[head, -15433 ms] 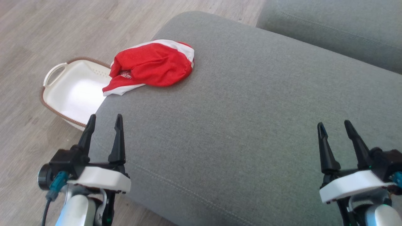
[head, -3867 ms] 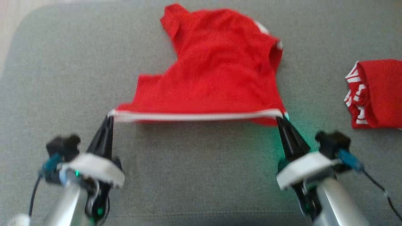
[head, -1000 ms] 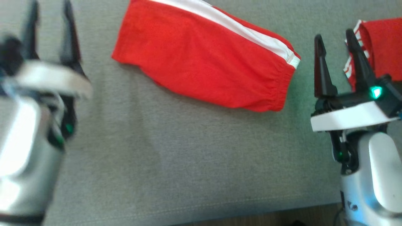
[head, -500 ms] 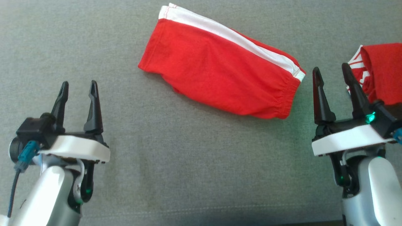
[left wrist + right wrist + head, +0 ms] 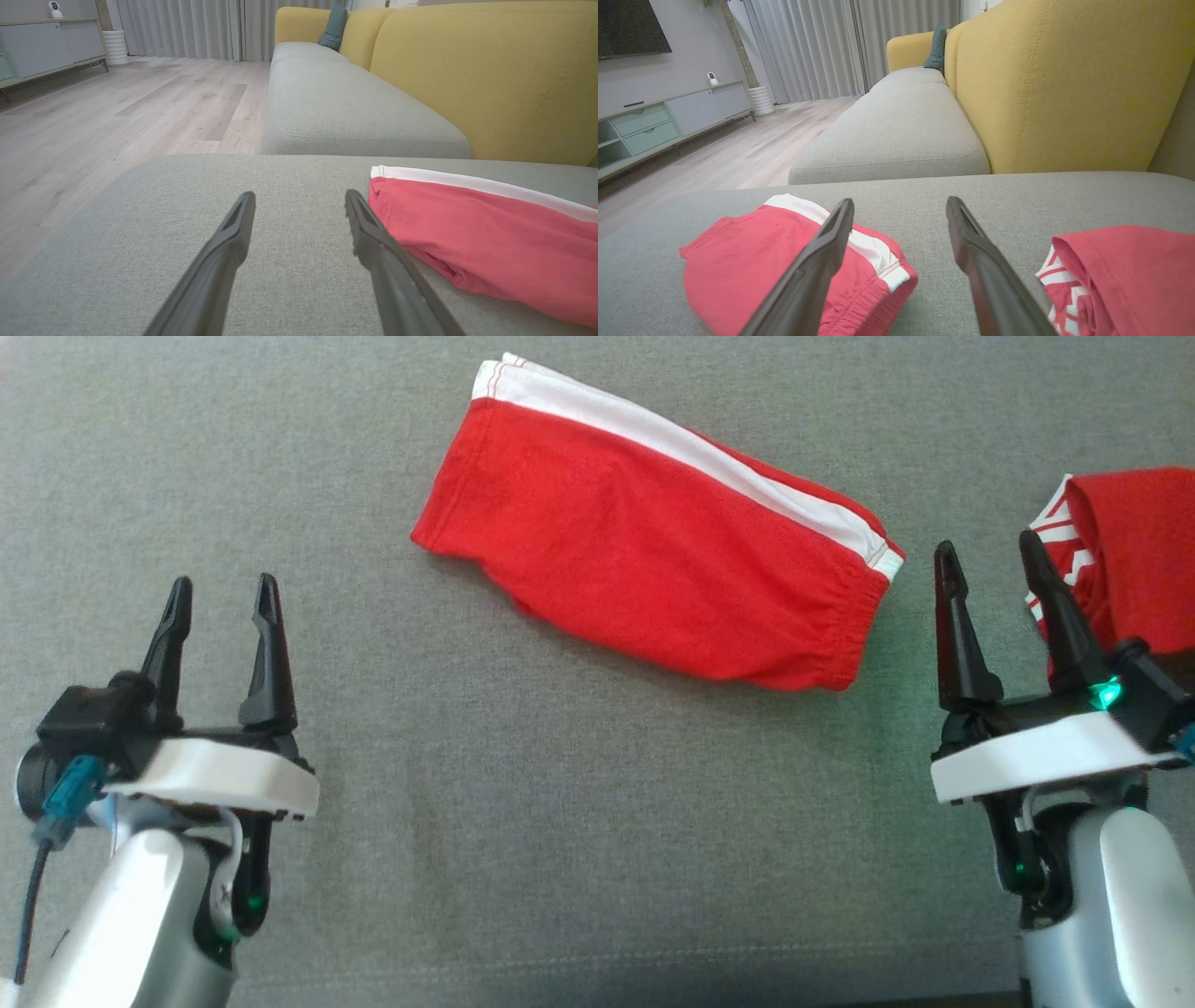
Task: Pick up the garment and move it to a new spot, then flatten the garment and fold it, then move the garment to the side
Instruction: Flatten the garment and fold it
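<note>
The garment point(image 5: 653, 523), red shorts with a white side stripe, lies folded flat on the grey cushion point(image 5: 523, 821), slanting from upper left to lower right. It also appears as the garment point(image 5: 486, 233) and the garment point(image 5: 752, 261) in the wrist views. My left gripper point(image 5: 219, 593) hovers open to the lower left of it, well apart. Just off the elastic waistband end, my right gripper point(image 5: 990, 555) stands open and holds nothing. Both grippers show empty jaws in the wrist views, left gripper point(image 5: 299, 198), right gripper point(image 5: 900, 204).
A second folded red garment with white lettering point(image 5: 1130, 560) lies at the right edge, just behind my right gripper's outer finger. A yellow sofa back point(image 5: 490, 79) rises behind the cushion. Wooden floor point(image 5: 107, 121) lies off the cushion's left side.
The head camera tilted, so the picture shifted. My left gripper drew back and down from beside the folded garment to the lower left. The garment stays put, released.
</note>
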